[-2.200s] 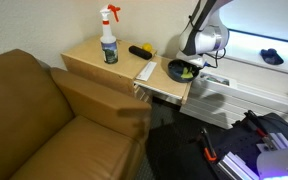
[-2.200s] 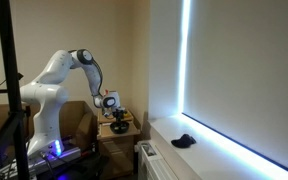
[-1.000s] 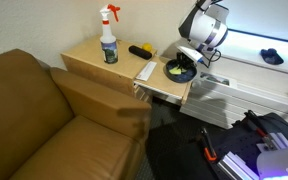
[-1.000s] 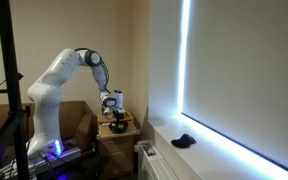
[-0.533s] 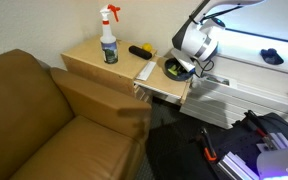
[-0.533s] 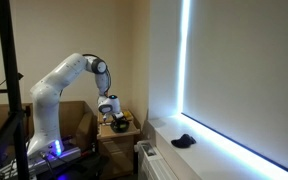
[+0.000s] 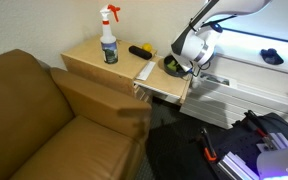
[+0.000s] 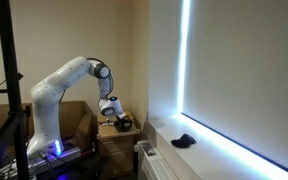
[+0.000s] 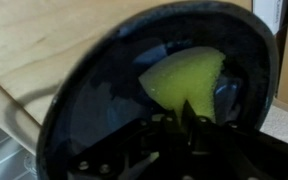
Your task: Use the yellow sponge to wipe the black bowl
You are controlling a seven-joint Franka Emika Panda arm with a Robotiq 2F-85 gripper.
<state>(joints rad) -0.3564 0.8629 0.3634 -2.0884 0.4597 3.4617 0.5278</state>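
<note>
Wooden side table [image 7: 89,58] by couch [image 7: 44,115]. Moved across inside black bowl [image 9: 94,115] since a second ago, gripper [image 9: 185,118] clamped on yellow sponge [image 9: 179,78]; pressed down, wiping probably underway.

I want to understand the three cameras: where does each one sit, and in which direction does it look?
Exterior view: high above the sofa, faces down at the wooden table and black bowl; shows part of the arm and the gripper.
Exterior view: beside the robot's base, faces along the window wall; shows the whole arm.
Wrist view: just above the bowl, faces into it; shows the gripper shut on the yellow sponge.
Shared: both exterior views show the dark object on the sill.
</note>
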